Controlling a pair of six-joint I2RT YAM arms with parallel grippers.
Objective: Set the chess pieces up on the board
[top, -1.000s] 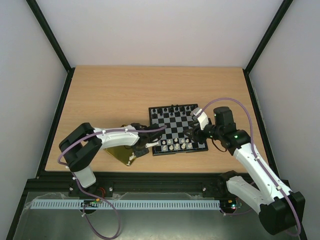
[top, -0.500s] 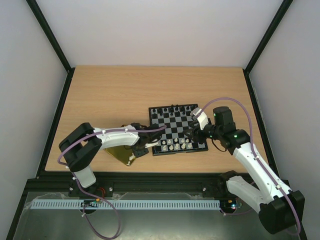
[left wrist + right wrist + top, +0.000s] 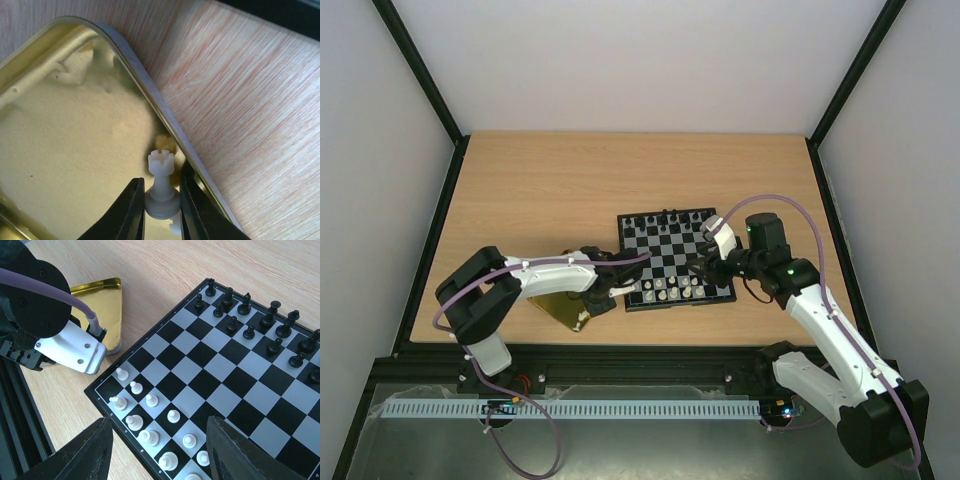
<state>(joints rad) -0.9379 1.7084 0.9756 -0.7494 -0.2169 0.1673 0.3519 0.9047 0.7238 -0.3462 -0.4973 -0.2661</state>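
1. Top view: the board (image 3: 672, 258) sits just right of the gold tray (image 3: 552, 303).
2. Left wrist: the left gripper (image 3: 161, 186) clamps a white rook (image 3: 161, 167) (by its base) over the tray.
3. Right wrist: the right gripper (image 3: 159, 427) gapes wide, empty, above white chess pieces (image 3: 151, 400) standing on the board.

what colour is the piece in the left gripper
Cream-white rook, best seen in the left wrist view.

The left arm (image 3: 555, 272) has pulled its wrist slightly back from the near-left corner of the board (image 3: 672, 262), toward the gold tray (image 3: 150, 95). The left gripper (image 3: 161, 197) now sits over the tray's rim, its fingers pinching 1 white rook (image 3: 161, 172) by the base.
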